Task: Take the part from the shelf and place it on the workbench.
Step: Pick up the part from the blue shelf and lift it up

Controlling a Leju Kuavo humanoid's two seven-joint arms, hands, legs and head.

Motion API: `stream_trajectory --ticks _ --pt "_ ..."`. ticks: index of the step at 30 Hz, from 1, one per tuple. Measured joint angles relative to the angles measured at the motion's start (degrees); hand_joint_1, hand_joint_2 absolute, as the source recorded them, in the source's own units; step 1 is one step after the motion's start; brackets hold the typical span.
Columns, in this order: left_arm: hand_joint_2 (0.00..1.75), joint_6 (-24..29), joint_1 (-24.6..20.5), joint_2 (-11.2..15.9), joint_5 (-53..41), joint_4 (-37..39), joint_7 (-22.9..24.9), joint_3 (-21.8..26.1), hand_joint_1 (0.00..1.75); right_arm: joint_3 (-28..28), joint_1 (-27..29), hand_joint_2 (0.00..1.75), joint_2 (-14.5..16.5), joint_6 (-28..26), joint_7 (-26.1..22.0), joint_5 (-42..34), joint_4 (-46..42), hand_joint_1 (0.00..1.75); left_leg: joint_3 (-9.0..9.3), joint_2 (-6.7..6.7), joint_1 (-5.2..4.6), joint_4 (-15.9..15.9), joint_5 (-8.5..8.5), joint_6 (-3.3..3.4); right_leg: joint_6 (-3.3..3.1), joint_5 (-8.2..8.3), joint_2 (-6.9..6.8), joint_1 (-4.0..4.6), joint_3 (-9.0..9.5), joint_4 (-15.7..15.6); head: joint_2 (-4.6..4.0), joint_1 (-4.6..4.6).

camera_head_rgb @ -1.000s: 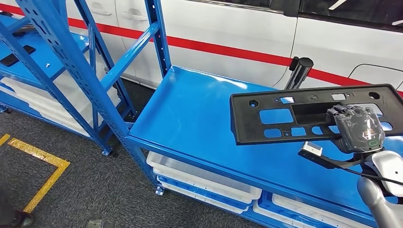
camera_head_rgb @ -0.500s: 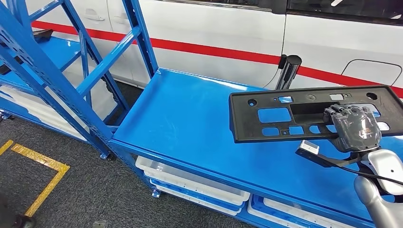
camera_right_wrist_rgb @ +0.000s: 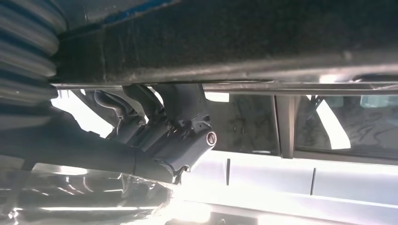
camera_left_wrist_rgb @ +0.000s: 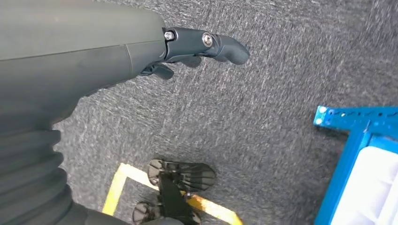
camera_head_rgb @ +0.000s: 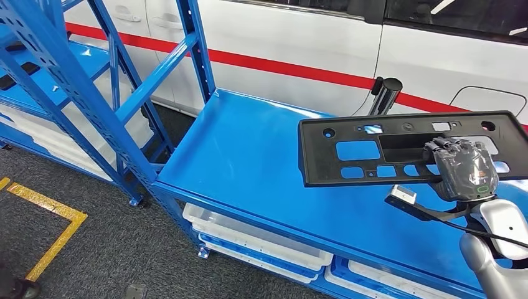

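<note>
Part [camera_head_rgb: 373, 149] is what matters here: a long, flat black plastic panel with cut-out windows and small holes, held roughly level above the blue tabletop [camera_head_rgb: 249, 156], out toward three o'clock from where I stand behind the robot. It is clear of the surface; nothing of it touches the blue top yet.

The right hand [camera_head_rgb: 464, 168] grasps it near one end, fingers [camera_head_rgb: 445, 146] hooked over the edge of the recessed slot. In the right wrist view the part [camera_right_wrist_rgb: 234, 42] lies across the hand [camera_right_wrist_rgb: 159, 131], whose fingers curl up against its underside. The left hand [camera_left_wrist_rgb: 197, 47] hangs by the robot's side over the grey floor, holding nothing, its fingers open and extended.

My judgement is that the panel is light and fairly stiff, though thin enough to flex a little along its length. Held so far off centre, the free end at nine o'clock will want to sag or swing, so a level, slow lowering seems wise. The plastic looks matt, not slick, and the slot rim gives a sure purchase. A grip nearer the middle windows would balance it better. It should not be fragile, yet its thin webs could crack if dropped on a corner.
</note>
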Motion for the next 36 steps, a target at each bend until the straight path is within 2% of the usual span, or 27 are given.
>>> stream_trajectory --ticks 1,2,4,5,6,8,10,12,14,15,16,17,18,20,21,22,23,25,26,27,29,30,31,32,33,35,36 --pt "1.75 -0.02 0.02 -0.12 -0.04 0.01 0.13 -0.06 0.0 0.03 0.2 1.75 0.01 0.0 -0.01 0.07 0.01 1.75 -0.27 0.0 0.03 0.02 0.16 -0.25 0.44 -0.42 -0.01 -0.15 -0.41 1.46 0.0 -0.03" --pt "1.75 -0.04 0.03 -0.22 -0.07 0.02 0.25 -0.1 0.0 0.04 0.33 1.75 0.02 0.0 -0.01 0.1 0.01 1.75 -0.55 -0.01 0.1 0.07 0.36 -0.56 1.14 0.18 -0.04 -0.35 0.43 0.49 0.0 -0.01" --pt "1.75 -0.07 0.03 -0.38 -0.08 0.04 0.36 -0.14 0.0 0.02 0.37 1.75 0.01 -0.02 -0.01 0.13 0.01 1.75 -1.05 0.01 0.33 0.36 0.72 -1.19 2.6 2.72 -0.21 -0.96 4.97 -7.22 0.0 -0.03" --pt "1.75 -0.07 0.01 -0.38 -0.09 0.04 0.38 -0.14 0.0 0.03 0.37 1.75 0.05 -0.01 -0.01 0.14 0.02 1.75 -1.34 -0.03 0.36 0.54 0.89 -1.51 2.96 4.0 -0.2 -0.94 7.15 -10.71 0.0 0.01" --pt "1.75 -0.05 0.0 -0.35 -0.12 0.04 0.39 -0.14 0.0 0.02 0.38 1.75 0.08 -0.01 -0.01 0.16 0.02 1.75 -1.58 -0.06 0.28 0.87 1.02 -1.79 2.93 4.77 -0.13 -0.9 8.33 -12.92 0.0 0.01" --pt "1.75 -0.02 -0.01 -0.29 -0.23 0.04 0.43 -0.14 0.0 0.02 0.42 1.75 0.21 0.0 -0.01 0.29 0.03 1.75 -2.1 -0.19 0.08 1.47 1.32 -2.21 2.04 5.39 0.14 -0.5 8.35 -13.27 0.0 -0.07" --pt "1.75 0.01 0.03 -0.27 -0.4 0.05 0.47 -0.14 0.0 0.02 0.41 1.75 0.35 0.0 -0.01 0.45 0.03 1.75 -2.78 -0.29 0.23 2.19 1.06 -2.63 0.77 5.67 0.12 -0.88 7.47 -13.24 0.0 -0.2" --pt "1.75 0.01 0.07 -0.24 -0.52 0.07 0.56 -0.14 0.0 0.03 0.33 1.75 0.49 0.02 -0.01 0.58 0.03 1.75 -4.22 -0.4 0.61 5.22 -2.18 -3.41 -0.59 6.5 -0.01 -1.14 6.55 -13.28 0.0 -0.31" --pt "1.75 -0.03 0.07 -0.24 -0.57 0.08 0.68 -0.14 0.0 0.04 0.29 1.75 0.59 0.04 0.0 0.76 0.02 1.75 -6.53 -0.45 1.02 12.43 -7.7 -4.18 -1.43 7.44 -0.07 -0.9 5.53 -13.24 0.0 -0.42" --pt "1.75 -0.07 0.08 -0.25 -0.59 0.09 0.74 -0.13 0.0 0.05 0.33 1.75 0.66 0.05 0.01 0.85 0.01 1.75 -7.43 -0.45 1.21 16.13 -9.71 -4.36 -1.58 7.91 -0.08 -0.76 4.92 -13.21 0.0 -0.44" --pt "1.75 -0.12 0.08 -0.25 -0.61 0.09 0.8 -0.13 0.0 0.06 0.37 1.75 0.73 0.07 0.03 0.96 0.01 1.75 -7.63 -0.44 1.34 18.47 -10.71 -4.38 -1.59 8.37 -0.08 -0.63 4.33 -13.2 0.0 -0.43" --pt "1.75 -0.16 0.07 -0.26 -0.62 0.09 0.85 -0.13 0.0 0.07 0.4 1.75 0.8 0.07 0.04 1.04 0.01 1.75 -6.75 -0.46 1.4 18.62 -10.65 -4.22 -1.56 8.8 -0.07 -0.48 3.79 -13.19 0.0 -0.43" --pt "1.75 -0.2 0.05 -0.27 -0.63 0.09 0.91 -0.13 0.0 0.07 0.41 1.75 0.85 0.07 0.05 1.08 0.01 1.75 -4.64 -0.49 1.39 16.39 -9.76 -3.85 -1.53 9.22 -0.05 -0.3 3.3 -13.2 0.0 -0.46" --pt "1.75 -0.24 -0.07 -0.17 -0.63 0.06 1.01 -0.13 0.0 0.05 0.39 1.75 0.91 0.07 0.09 1.11 0.01 1.75 1.66 -0.59 1.04 7.99 -7.96 -2.5 -1.38 10.03 -0.03 -0.01 2.62 -13.22 0.0 -0.4" --pt "1.75 -0.25 -0.14 -0.11 -0.65 0.04 1.04 -0.14 0.0 0.04 0.34 1.75 0.93 0.08 0.11 1.14 0.01 1.75 3.99 -0.54 0.77 4.65 -7.35 -1.91 -1.21 10.43 -0.07 -0.01 2.5 -13.33 0.0 -0.35" --pt "1.75 -0.25 -0.19 -0.06 -0.66 0.02 1.08 -0.14 0.0 0.05 0.26 1.75 0.99 0.08 0.13 1.17 0.01 1.75 5.34 -0.52 0.45 2.63 -7.08 -1.45 -0.91 10.81 -0.14 -0.09 2.48 -13.45 0.0 -0.37" --pt "1.75 -0.25 -0.22 -0.02 -0.67 0.0 1.14 -0.14 0.0 0.08 0.19 1.75 1.09 0.09 0.14 1.23 0.02 1.75 5.57 -0.45 0.17 2.04 -6.97 -1.22 -0.48 11.17 -0.21 -0.23 2.49 -13.62 0.0 -0.4" --pt "1.75 -0.28 -0.24 -0.05 -0.67 0.0 1.24 -0.13 0.0 0.1 0.1 1.75 1.24 0.11 0.15 1.38 0.02 1.75 5.35 -0.33 -0.02 1.16 -5.67 -0.86 0.23 11.82 -0.29 -0.34 2.36 -13.89 0.0 -0.49" --pt "1.75 -0.37 -0.27 -0.07 -0.67 0.0 1.29 -0.13 0.0 0.09 0.06 1.75 1.26 0.11 0.15 1.45 0.03 1.75 5.16 -0.24 0.06 0.31 -4.7 -0.6 0.28 11.31 -0.25 -0.21 1.82 -13.43 0.0 -0.44" --pt "1.75 -0.46 -0.31 -0.09 -0.67 0.0 1.32 -0.13 0.0 0.07 0.0 1.75 1.25 0.13 0.16 1.52 0.04 1.75 4.76 -0.11 0.2 -0.5 -3.57 -0.39 0.03 9.85 -0.21 -0.04 0.95 -12.01 0.0 -0.37" --pt "1.75 -0.62 -0.36 -0.17 -0.68 0.01 1.38 -0.13 0.0 0.05 -0.06 1.75 1.25 0.15 0.2 1.63 0.08 1.75 3.36 0.06 0.32 -1.31 -1.65 -0.24 -0.62 5.04 -0.12 0.04 -1.36 -6.03 0.0 -0.25" --pt "1.75 -0.65 -0.35 -0.22 -0.68 0.02 1.4 -0.13 0.0 0.05 0.03 1.75 1.27 0.16 0.21 1.67 0.1 1.75 2.5 0.13 0.32 -1.28 -0.98 -0.35 -0.61 3.01 -0.12 -0.07 -2.25 -2.36 0.0 -0.2" --pt "1.75 -0.67 -0.33 -0.29 -0.69 0.02 1.41 -0.13 0.0 0.07 0.18 1.75 1.29 0.17 0.23 1.69 0.14 1.75 1.63 0.15 0.32 -1.26 -0.35 -0.54 -0.2 2.06 -0.13 -0.22 -2.57 0.48 0.0 -0.17" --pt "1.75 -0.69 -0.32 -0.36 -0.71 0.02 1.42 -0.13 0.0 0.08 0.29 1.75 1.3 0.18 0.23 1.73 0.16 1.75 0.72 0.18 0.36 -1.2 0.31 -0.76 0.51 2.2 -0.13 -0.39 -2.05 1.73 0.0 -0.19" --pt "1.75 -0.69 -0.31 -0.45 -0.73 0.02 1.43 -0.13 0.0 0.07 0.35 1.75 1.3 0.18 0.23 1.76 0.18 1.75 -0.14 0.19 0.44 -1.13 0.94 -1.04 1.35 3.18 -0.15 -0.58 -0.55 0.93 0.0 -0.17" --pt "1.75 -0.72 -0.3 -0.54 -0.79 0.01 1.43 -0.13 0.0 0.06 0.33 1.75 1.33 0.18 0.23 1.9 0.17 1.75 -1.86 0.19 0.5 -0.53 2.01 -1.81 2.71 4.79 -0.22 -1.05 5.42 -6.23 0.0 -0.13" --pt "1.75 -0.72 -0.3 -0.54 -0.83 0.0 1.43 -0.13 0.0 0.05 0.33 1.75 1.37 0.18 0.23 1.96 0.16 1.75 -2.54 0.17 0.42 -0.03 2.38 -2.19 2.7 4.61 -0.14 -0.95 8.25 -10.05 0.0 -0.13"
